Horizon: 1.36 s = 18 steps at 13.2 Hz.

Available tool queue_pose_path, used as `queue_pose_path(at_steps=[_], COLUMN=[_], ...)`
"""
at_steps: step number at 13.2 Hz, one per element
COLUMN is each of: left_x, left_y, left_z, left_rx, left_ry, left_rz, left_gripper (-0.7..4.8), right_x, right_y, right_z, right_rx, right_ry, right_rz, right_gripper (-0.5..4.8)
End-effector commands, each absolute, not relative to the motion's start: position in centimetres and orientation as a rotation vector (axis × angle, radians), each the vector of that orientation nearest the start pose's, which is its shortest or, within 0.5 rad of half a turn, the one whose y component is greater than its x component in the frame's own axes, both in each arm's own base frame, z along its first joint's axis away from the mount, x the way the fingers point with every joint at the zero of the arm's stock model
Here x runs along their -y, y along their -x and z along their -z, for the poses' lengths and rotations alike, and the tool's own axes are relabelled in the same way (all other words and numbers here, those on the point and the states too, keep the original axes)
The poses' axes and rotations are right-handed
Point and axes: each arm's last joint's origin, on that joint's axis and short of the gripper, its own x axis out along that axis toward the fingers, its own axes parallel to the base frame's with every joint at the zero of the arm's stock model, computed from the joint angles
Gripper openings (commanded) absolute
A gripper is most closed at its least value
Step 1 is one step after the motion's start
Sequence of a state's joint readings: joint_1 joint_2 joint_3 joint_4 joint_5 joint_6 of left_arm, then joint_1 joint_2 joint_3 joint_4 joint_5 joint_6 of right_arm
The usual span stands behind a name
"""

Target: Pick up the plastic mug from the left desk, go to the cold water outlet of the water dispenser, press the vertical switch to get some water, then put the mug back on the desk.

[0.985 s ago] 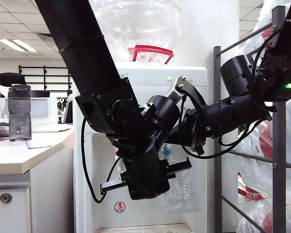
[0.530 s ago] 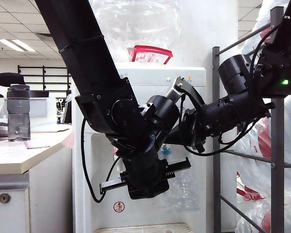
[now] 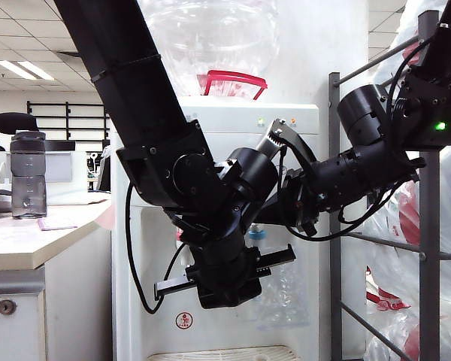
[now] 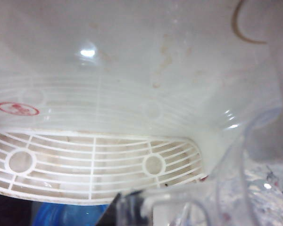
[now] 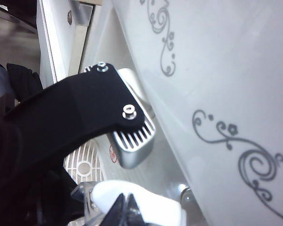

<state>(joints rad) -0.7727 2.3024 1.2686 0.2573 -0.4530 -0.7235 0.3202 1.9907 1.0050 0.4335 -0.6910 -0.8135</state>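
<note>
The clear plastic mug [image 3: 283, 295] hangs in front of the white water dispenser [image 3: 301, 124], under the cold water outlet with its light-blue collar [image 3: 257, 235]. My left gripper [image 4: 132, 209] is shut on the mug's wall [image 4: 247, 188]; in the exterior view it sits just left of the mug. My right gripper [image 5: 125, 209] is shut, its two dark tips pressed together against the white vertical switch [image 5: 151, 207]. I cannot make out any water in the mug or at the tap. The left desk [image 3: 30, 244] stands at the left.
A smoky-grey bottle [image 3: 28, 174] stands on the desk. The dispenser's white drip grille [image 4: 94, 165] lies below the mug. A grey metal rack [image 3: 335, 226] with bagged goods stands right of the dispenser. The left arm's black bracket [image 5: 80, 113] crosses close by my right gripper.
The right gripper has stayed where it was. The left arm and the mug have stayed where they were.
</note>
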Motion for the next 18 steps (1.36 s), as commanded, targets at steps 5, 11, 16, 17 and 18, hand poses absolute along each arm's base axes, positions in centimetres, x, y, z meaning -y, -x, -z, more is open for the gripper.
queue_pose_path(at_steps=[5, 11, 16, 17, 18], left_x=[30.28, 30.38, 30.4, 30.4, 30.4], left_y=[-32.47, -32.14, -32.16, -32.16, -32.16], left_z=[-6.09, -5.93, -5.97, -5.97, -5.97], left_rx=[-0.671, -0.674, -0.671, -0.671, -0.671], left_ry=[0.241, 0.232, 0.235, 0.235, 0.235], left_rz=[0.092, 0.097, 0.099, 0.099, 0.099], left_gripper=[-0.06, -0.06, -0.06, -0.06, -0.06], right_x=[-15.2, -15.14, -15.18, -15.18, -15.19], right_y=[-36.0, -35.87, -35.98, -36.0, -36.02], right_z=[-11.72, -11.54, -11.69, -11.72, -11.75], right_rx=[-0.266, -0.293, -0.275, -0.271, -0.269], right_ry=[0.598, 0.589, 0.594, 0.595, 0.594], right_rz=[-1.176, -1.182, -1.173, -1.172, -1.17], right_gripper=[-0.05, -0.05, -0.05, -0.05, -0.05])
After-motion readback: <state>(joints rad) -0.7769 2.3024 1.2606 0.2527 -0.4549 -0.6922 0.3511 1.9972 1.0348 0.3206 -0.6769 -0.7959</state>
